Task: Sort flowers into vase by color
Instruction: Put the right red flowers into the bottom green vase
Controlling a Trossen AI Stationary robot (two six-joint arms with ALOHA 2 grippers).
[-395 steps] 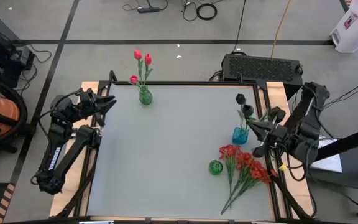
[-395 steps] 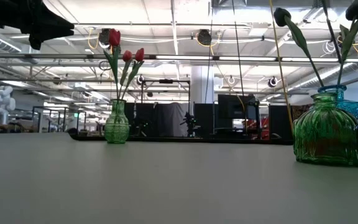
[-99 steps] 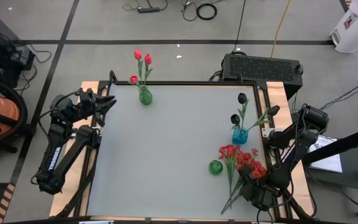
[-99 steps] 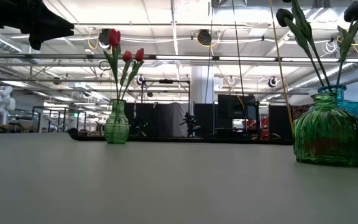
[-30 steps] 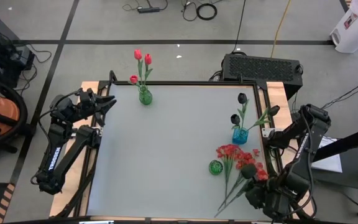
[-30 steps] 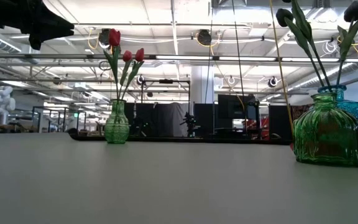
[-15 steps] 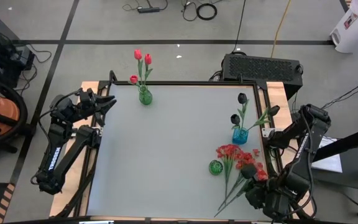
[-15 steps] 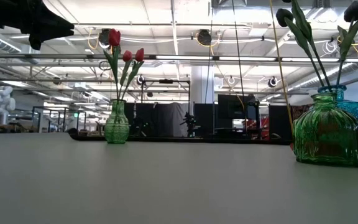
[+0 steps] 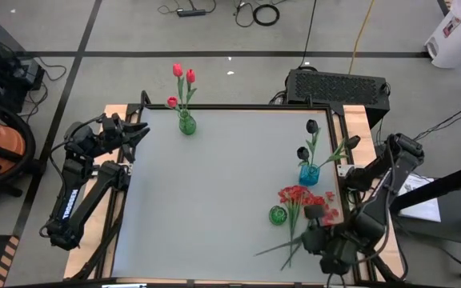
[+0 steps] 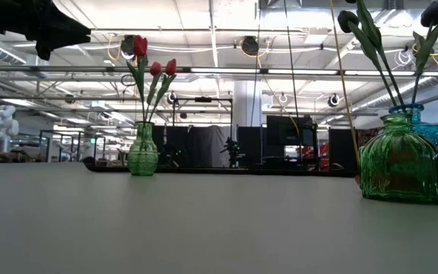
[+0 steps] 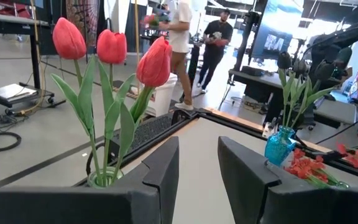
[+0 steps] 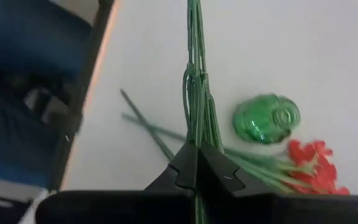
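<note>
The right end effector, at lower right of the high view, is clamped on green stems of the bushy red artificial flowers, lifting them toward the squat green glass vase. The left end effector waits half-open at upper left, holding nothing.

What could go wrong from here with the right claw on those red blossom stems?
The right claw is shut on only some stems of the red blossom bunch; others lie loose on the table, so the bunch may split when lifted. The small green vase sits right beside the stems, so swinging them could tip it. The blue vase with black tulips stands close behind and could be brushed.
</note>
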